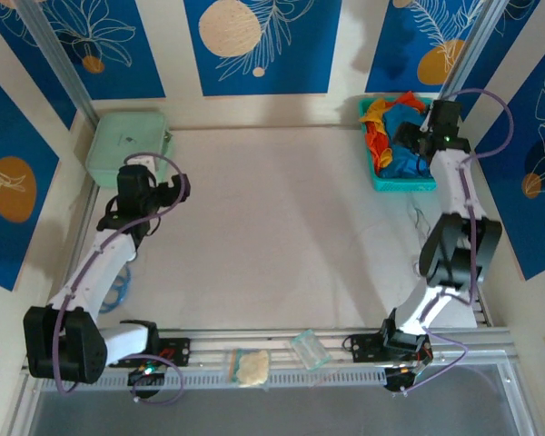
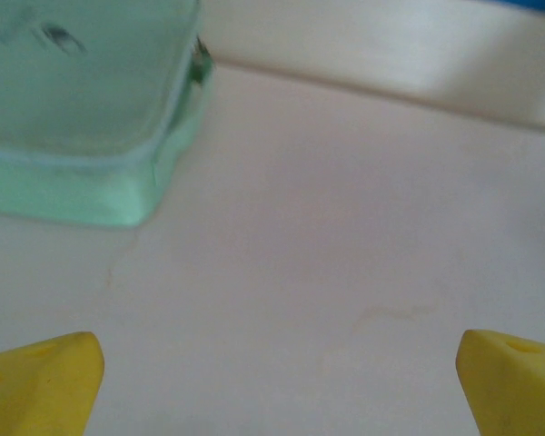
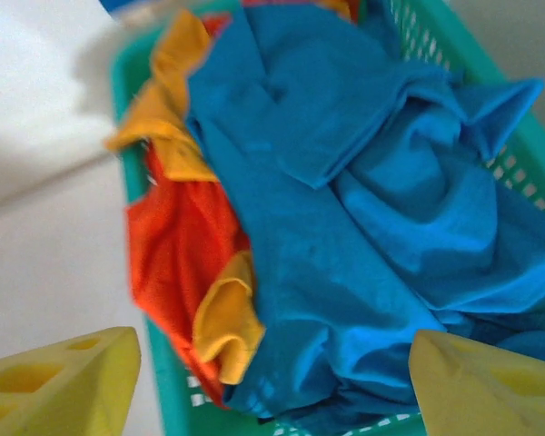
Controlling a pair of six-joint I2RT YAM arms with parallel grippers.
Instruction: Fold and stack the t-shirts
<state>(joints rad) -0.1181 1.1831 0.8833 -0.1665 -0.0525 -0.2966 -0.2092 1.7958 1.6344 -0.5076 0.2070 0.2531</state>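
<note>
Just below the right gripper [image 3: 272,363], jaws spread wide, there's a crumpled teal-blue cloth t-shirt [image 3: 363,209] in a teal plastic mesh basket [image 3: 520,159]; left gripper [image 2: 279,363] is wide too.

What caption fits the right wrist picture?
Open right gripper hovers over a crumpled blue cloth t-shirt, a red one and a yellow-orange one heaped in a teal plastic mesh basket.

Pale off-white flat table [image 1: 282,227]. Pale green rounded zip case [image 1: 127,143] flat at far left corner. Teal plastic mesh basket [image 1: 404,185] at far right corner. Near-edge rail: clear packet with beige contents [image 1: 250,366], small clear plastic box [image 1: 309,348] just beside.
</note>
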